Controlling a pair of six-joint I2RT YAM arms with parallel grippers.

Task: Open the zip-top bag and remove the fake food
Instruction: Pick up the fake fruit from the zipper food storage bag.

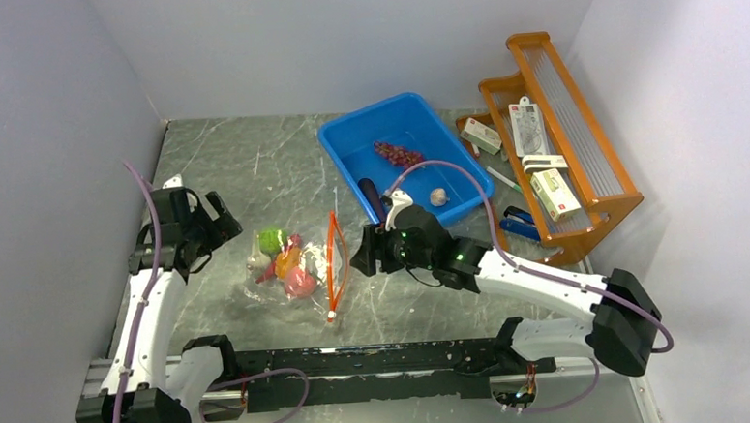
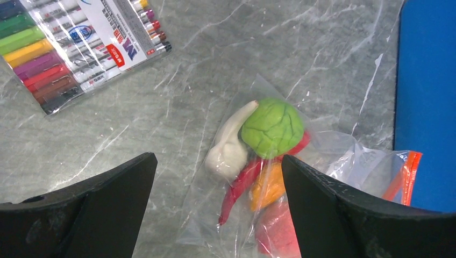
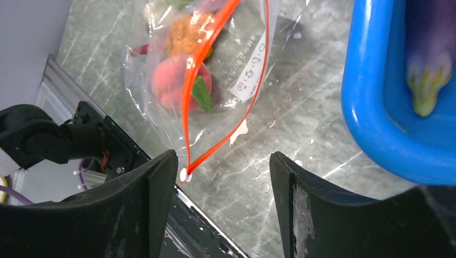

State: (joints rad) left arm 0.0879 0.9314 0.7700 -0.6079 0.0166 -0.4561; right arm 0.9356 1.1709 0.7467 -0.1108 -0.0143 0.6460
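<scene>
The zip-top bag point(image 1: 296, 266) lies mid-table, and its red-orange zip strip point(image 1: 333, 262) gapes open toward the right. Inside it are a green ball point(image 1: 273, 239), an orange piece point(image 1: 287, 262), a pink-red peach point(image 1: 300, 281) and a beige bulb point(image 1: 257, 261). Dark red grapes point(image 1: 399, 154), a purple eggplant point(image 1: 371, 197) and another beige bulb point(image 1: 438, 197) lie in the blue bin point(image 1: 348, 140). My left gripper point(image 1: 225, 224) is open and empty, above the bag's closed end point(image 2: 215, 215). My right gripper point(image 1: 362, 251) is open and empty, just right of the bag's mouth point(image 3: 188, 97).
A pack of coloured markers point(image 2: 80, 43) lies on the table left of the bag. An orange wooden rack point(image 1: 592, 176) with small boxes stands at the right, with a blue tool point(image 1: 519, 225) beside it. Grey walls close in the table on three sides.
</scene>
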